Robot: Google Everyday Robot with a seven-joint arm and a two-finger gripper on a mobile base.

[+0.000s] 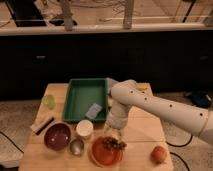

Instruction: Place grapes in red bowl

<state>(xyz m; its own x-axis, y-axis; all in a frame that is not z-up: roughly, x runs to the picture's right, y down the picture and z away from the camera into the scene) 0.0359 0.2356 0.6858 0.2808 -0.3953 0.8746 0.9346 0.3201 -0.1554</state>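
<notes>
The red bowl (102,154) sits at the table's front edge, right of centre. The grapes (115,144) lie as a small dark cluster inside it, toward its upper right rim. My gripper (113,133) hangs pointing down from the white arm, which reaches in from the right. It is just above the grapes and the bowl's far rim. I cannot make out whether it touches the grapes.
A green tray (80,95) with a pale blue-grey piece (93,111) lies behind the bowl. Left of the bowl stand a white cup (84,129), a small metal cup (76,146) and a dark purple bowl (57,136). An orange-red fruit (159,154) sits at the front right.
</notes>
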